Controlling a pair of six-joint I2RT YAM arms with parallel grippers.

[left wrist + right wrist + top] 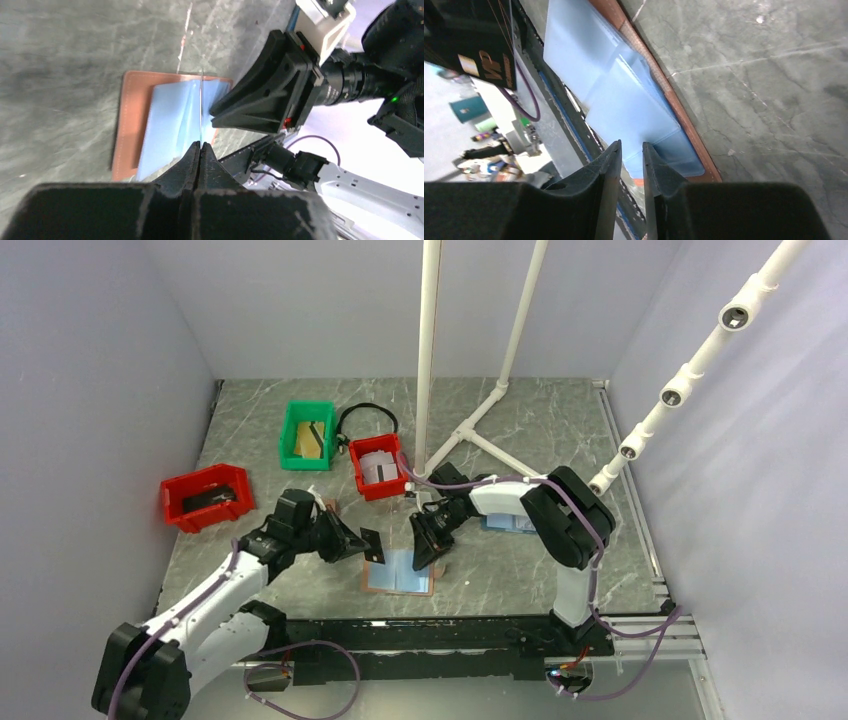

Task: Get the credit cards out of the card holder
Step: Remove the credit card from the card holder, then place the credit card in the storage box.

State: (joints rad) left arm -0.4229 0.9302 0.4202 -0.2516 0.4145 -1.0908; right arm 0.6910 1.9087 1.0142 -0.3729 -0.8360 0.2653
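The card holder [398,578] lies open and flat on the table near the front edge, brown outside and light blue inside [170,120] [624,100]. My left gripper [360,541] [201,145] is shut on a thin dark credit card [373,544], held above the holder's left half. That card is edge-on in the left wrist view [201,107] and shows black with gold lettering in the right wrist view [479,45]. My right gripper [428,552] [630,146] hovers low over the holder's right half. Its jaws stand a narrow gap apart with nothing between them.
A red bin [380,468] with pale cards, a green bin [307,435] and another red bin [206,497] stand behind the holder. A white pipe frame [428,360] rises at the back. A blue flat item [505,523] lies under the right arm.
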